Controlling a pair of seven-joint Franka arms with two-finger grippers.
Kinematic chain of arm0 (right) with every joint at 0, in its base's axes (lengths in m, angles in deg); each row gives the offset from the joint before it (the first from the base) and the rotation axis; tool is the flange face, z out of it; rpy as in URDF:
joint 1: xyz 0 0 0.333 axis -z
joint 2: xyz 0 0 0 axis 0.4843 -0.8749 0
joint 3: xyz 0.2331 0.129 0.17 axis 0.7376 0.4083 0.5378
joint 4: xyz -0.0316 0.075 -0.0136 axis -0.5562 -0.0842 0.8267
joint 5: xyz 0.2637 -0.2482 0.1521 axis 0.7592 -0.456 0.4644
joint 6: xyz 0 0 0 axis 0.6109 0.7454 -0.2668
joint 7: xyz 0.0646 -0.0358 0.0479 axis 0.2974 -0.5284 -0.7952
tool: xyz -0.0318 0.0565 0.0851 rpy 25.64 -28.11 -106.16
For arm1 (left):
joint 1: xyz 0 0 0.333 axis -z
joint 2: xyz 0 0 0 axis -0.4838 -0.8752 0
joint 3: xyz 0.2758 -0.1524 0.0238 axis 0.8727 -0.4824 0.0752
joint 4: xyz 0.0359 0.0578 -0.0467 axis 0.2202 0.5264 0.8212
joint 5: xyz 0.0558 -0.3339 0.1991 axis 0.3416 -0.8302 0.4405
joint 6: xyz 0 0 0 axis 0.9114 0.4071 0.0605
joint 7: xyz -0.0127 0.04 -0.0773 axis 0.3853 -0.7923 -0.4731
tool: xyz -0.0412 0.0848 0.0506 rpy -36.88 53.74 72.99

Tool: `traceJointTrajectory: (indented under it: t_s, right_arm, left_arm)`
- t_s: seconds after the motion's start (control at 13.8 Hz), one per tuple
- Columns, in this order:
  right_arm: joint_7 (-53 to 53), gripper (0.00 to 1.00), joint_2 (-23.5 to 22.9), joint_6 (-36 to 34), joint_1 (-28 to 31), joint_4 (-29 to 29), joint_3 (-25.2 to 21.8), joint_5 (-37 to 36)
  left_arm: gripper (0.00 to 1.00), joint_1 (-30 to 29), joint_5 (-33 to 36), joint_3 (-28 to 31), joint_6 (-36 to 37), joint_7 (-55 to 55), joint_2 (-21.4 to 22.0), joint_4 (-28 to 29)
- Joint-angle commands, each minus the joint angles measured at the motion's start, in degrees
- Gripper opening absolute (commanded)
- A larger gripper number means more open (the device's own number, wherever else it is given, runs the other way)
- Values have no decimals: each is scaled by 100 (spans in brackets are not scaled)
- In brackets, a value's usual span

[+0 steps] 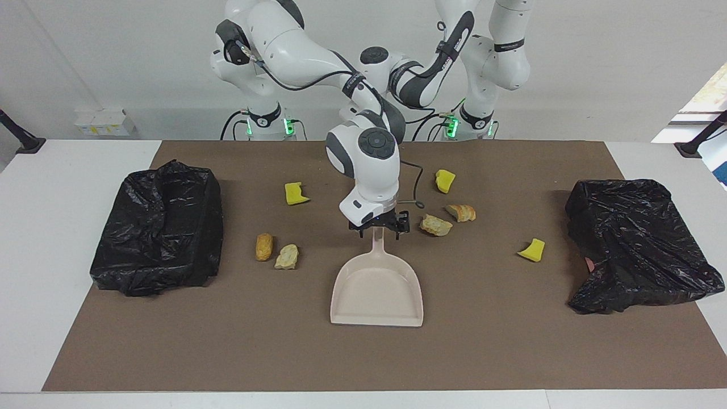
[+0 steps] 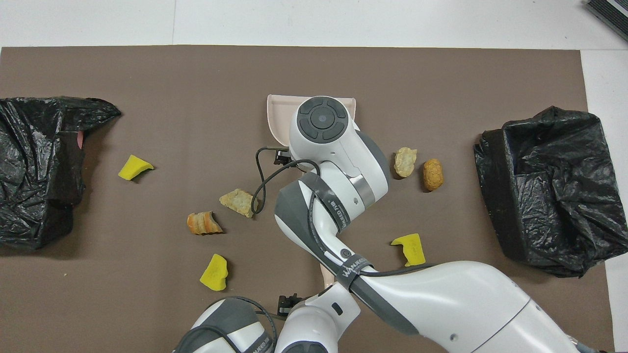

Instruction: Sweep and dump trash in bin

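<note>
A robotics lab: two white arms (image 1: 363, 113) bolted by a mat-covered table (image 1: 34, 227), bare walls

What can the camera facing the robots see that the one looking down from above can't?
Only the facing view: the dustpan's handle, with the right end effector at it. Only the overhead view: a piece of the brush, with the left end effector beside it. Both: the dustpan, three yellow sponge chunks, four bread-like lumps and two black-bagged bins.

Brown mat (image 1: 511, 352) on white table (image 1: 51, 238), grey box (image 1: 105, 122) at wall — black mounts (image 1: 23, 139)
</note>
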Motion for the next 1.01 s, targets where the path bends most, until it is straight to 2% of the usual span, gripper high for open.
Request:
traceJointTrajectory:
  t_s: [0.0, 0.07, 0.14, 0.22, 0.29, 0.36, 0.43, 0.51, 0.58, 0.65, 0.8, 0.94]
  right_arm:
    - [160, 100, 211, 160, 62, 484, 10, 58]
    - [169, 100, 290, 160, 71, 625, 10, 58]
    - [186, 100, 326, 160, 71, 705, 10, 67]
    - [204, 95, 344, 160, 88, 723, 19, 67]
    - [213, 87, 335, 152, 88, 732, 19, 67]
    - [222, 71, 344, 152, 88, 723, 19, 128]
    - [213, 47, 335, 152, 97, 723, 19, 146]
    - [213, 32, 335, 152, 97, 697, 10, 146]
    - [213, 10, 335, 169, 71, 688, 10, 129]
    - [222, 0, 326, 169, 53, 671, 10, 85]
    - [196, 0, 335, 160, 10, 671, 10, 15]
    - [222, 0, 379, 160, -17, 662, 10, -221]
  left_arm:
    - [58, 115, 149, 111, 45, 158, -127, -146]
    - [31, 115, 141, 111, 62, 158, -127, -137]
    - [13, 106, 140, 111, 89, 193, -127, -137]
    - [0, 106, 140, 111, 159, 280, -118, -137]
    - [0, 106, 140, 111, 264, 307, -100, -137]
    - [0, 71, 140, 120, 404, 316, -48, -137]
    - [0, 28, 149, 120, 519, 307, -4, -137]
    - [0, -8, 141, 137, 624, 307, 75, -137]
    - [0, -34, 149, 155, 782, 307, 180, -120]
    - [0, -95, 149, 155, 957, 307, 346, -76]
    - [0, -288, 184, 155, 1134, 264, 680, 82]
    - [0, -543, 517, 146, 1380, 211, 866, 179]
